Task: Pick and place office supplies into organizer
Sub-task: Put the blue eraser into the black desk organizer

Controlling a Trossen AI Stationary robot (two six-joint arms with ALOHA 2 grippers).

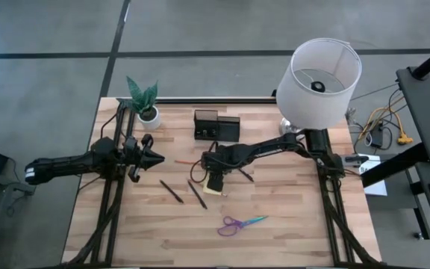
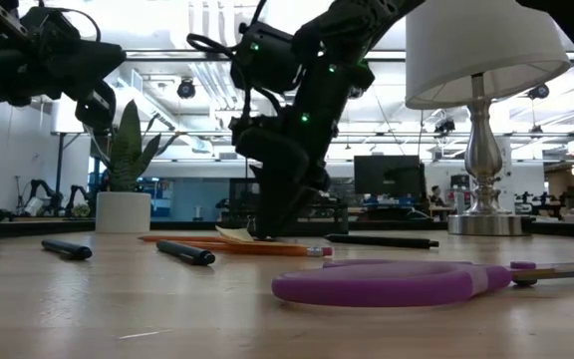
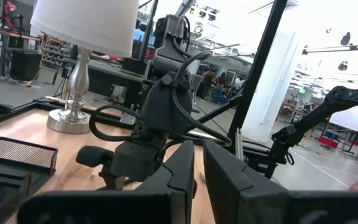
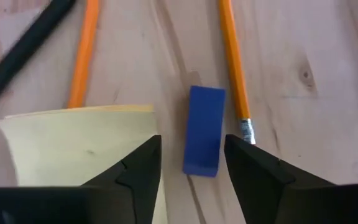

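Observation:
My right gripper (image 4: 191,142) points steeply down at mid-table (image 1: 213,181), open. Its fingers stand on either side of a small blue block (image 4: 204,130) that lies flat on the wood, with a gap on each side. One finger (image 4: 138,165) hangs over the edge of the yellow sticky-note pad (image 4: 79,143); whether it touches the pad I cannot tell. Two orange pencils (image 4: 82,56) (image 4: 234,68) and a dark pen (image 4: 23,50) lie just beyond. The black organizer (image 1: 216,125) stands toward the far edge. My left gripper (image 1: 154,158) waits shut at the left, above the table.
Two dark pens (image 1: 172,191) (image 1: 197,193) lie left of the pad. Purple-and-teal scissors (image 1: 241,223) lie nearer the front edge. A white pot with a green plant (image 1: 146,104) stands far left, a white lamp (image 1: 323,75) far right.

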